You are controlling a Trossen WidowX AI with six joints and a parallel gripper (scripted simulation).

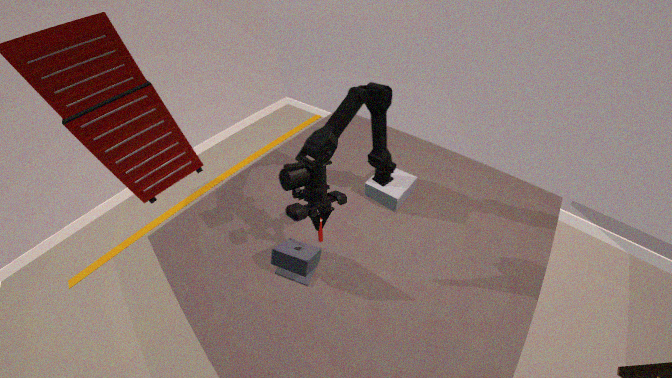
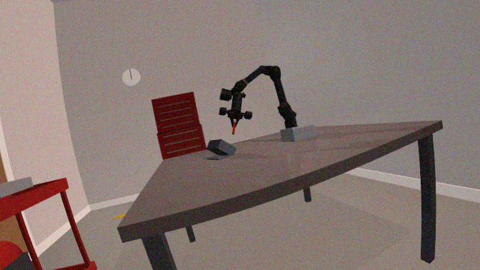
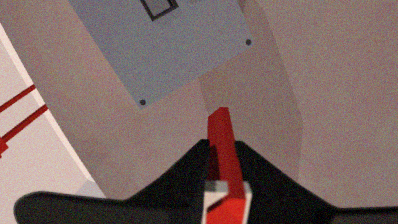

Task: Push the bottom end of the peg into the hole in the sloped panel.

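My gripper (image 1: pixel 320 222) (image 2: pixel 234 121) (image 3: pixel 220 148) is shut on a red peg (image 1: pixel 321 234) (image 2: pixel 233 128) (image 3: pixel 222 132). The peg hangs from the fingers in the air, nearly upright, its lower end free. It has flat sides and a pale band near its held end in the wrist view. The blue-grey sloped panel (image 1: pixel 294 260) (image 2: pixel 219 147) (image 3: pixel 115 55) stands just beyond and below the peg. Its hole (image 1: pixel 298 248) (image 3: pixel 159 6) has a dark, square-cornered outline, partly cut off at the top of the wrist view. The peg is clear of the panel and does not point at the hole there.
The panel rests over a small base on the brown table (image 1: pixel 375 320) (image 2: pixel 171 186). The arm's pale base block (image 1: pixel 395 187) (image 2: pixel 298 133) stands behind the gripper. A red slatted panel (image 1: pixel 115 110) (image 2: pixel 178 125) rises beyond the table. A red-framed stand (image 2: pixel 36 194) is at the left.
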